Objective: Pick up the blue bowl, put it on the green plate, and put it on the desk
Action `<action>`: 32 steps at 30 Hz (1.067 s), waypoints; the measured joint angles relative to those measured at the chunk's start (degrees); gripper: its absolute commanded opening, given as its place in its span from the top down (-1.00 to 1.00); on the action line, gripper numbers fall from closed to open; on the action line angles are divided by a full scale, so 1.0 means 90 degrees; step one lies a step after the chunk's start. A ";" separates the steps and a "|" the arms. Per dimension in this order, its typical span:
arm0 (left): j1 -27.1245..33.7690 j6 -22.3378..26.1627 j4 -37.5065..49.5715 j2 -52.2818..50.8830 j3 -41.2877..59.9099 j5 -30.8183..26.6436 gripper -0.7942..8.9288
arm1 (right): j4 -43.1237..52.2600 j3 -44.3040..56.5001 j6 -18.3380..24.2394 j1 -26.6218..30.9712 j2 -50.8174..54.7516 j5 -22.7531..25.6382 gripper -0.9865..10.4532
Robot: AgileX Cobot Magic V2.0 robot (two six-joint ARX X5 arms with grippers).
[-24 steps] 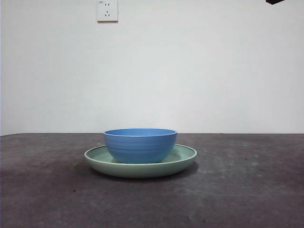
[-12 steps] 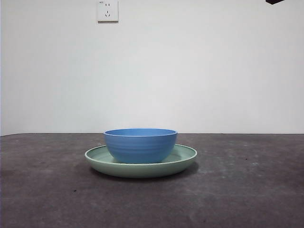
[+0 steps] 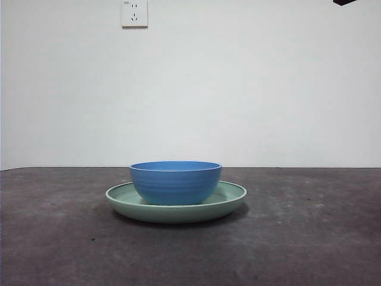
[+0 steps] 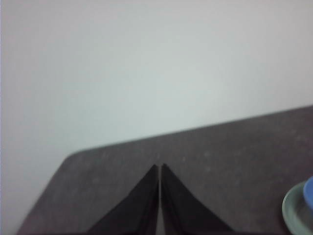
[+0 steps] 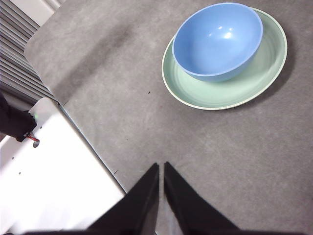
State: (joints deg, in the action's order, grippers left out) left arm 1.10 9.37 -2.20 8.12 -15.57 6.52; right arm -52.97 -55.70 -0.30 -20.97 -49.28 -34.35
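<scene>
The blue bowl [image 3: 175, 182] sits upright inside the green plate [image 3: 232, 198], which rests on the dark desk [image 3: 309, 238] in the middle of the front view. The right wrist view shows the bowl [image 5: 217, 39] on the plate [image 5: 254, 83] from above, well away from my right gripper [image 5: 161, 165], which is shut and empty above the desk. My left gripper [image 4: 160, 166] is shut and empty over the desk, with the plate's edge [image 4: 293, 210] and a sliver of the bowl [image 4: 309, 193] at the side of its view.
A white wall with a socket [image 3: 134, 13] stands behind the desk. A black arm tip [image 3: 345, 2] shows at the top right corner. In the right wrist view a white panel [image 5: 54, 176] and slatted surface [image 5: 19, 54] border the desk edge.
</scene>
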 measured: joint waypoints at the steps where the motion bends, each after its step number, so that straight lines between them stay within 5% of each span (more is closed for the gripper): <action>1: 0.0002 -0.0034 -0.0015 -0.0085 0.0134 -0.0056 0.82 | 0.0002 0.0000 0.0002 0.0000 0.0002 0.0000 0.81; 15: 0.0044 -0.0389 -0.0223 -0.0872 0.1496 -0.0100 0.82 | 0.0000 0.0000 0.0005 0.0000 0.0002 -0.0002 0.81; 32: 0.0044 -0.0661 -0.0882 -0.0869 0.1523 -0.0121 0.82 | 0.0002 0.0000 0.0005 0.0000 0.0002 -0.0002 0.81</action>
State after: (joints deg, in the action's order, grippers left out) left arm 1.50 3.42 -10.13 0.30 -1.87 5.43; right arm -52.95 -55.70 -0.25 -20.97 -49.25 -34.37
